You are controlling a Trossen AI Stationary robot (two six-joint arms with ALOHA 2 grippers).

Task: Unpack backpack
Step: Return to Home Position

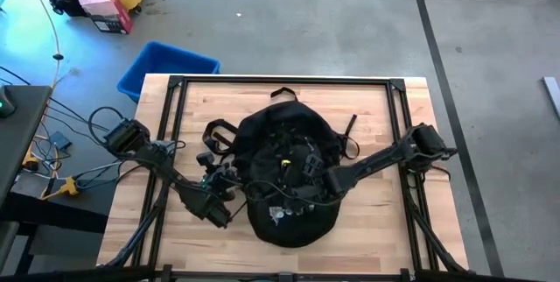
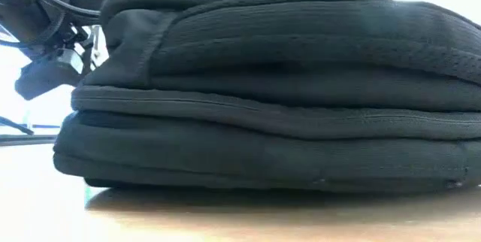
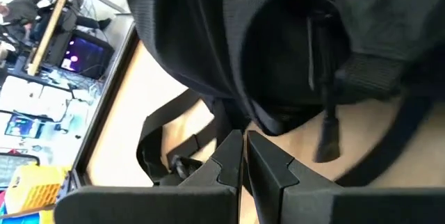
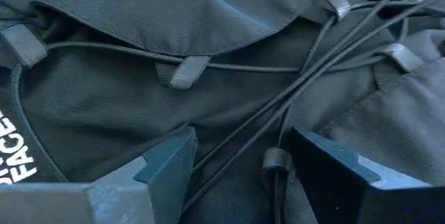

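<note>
Backpack [image 1: 289,159] hogs the desk [image 1: 385,116]; strap [image 3: 144,140] right by the closed left jaws, cords [image 4: 276,161] crossing between the spread right jaws.

Black backpack [image 1: 289,172] lies flat mid-table — front up; elastic cords crisscrossed.

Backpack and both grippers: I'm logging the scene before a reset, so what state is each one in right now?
backpack: lying flat on the table, front up; the zips seen in the low view are shut.
left gripper: jaws shut, empty, beside the backpack's edge.
right gripper: jaws open, empty, just over the backpack's front.
</note>
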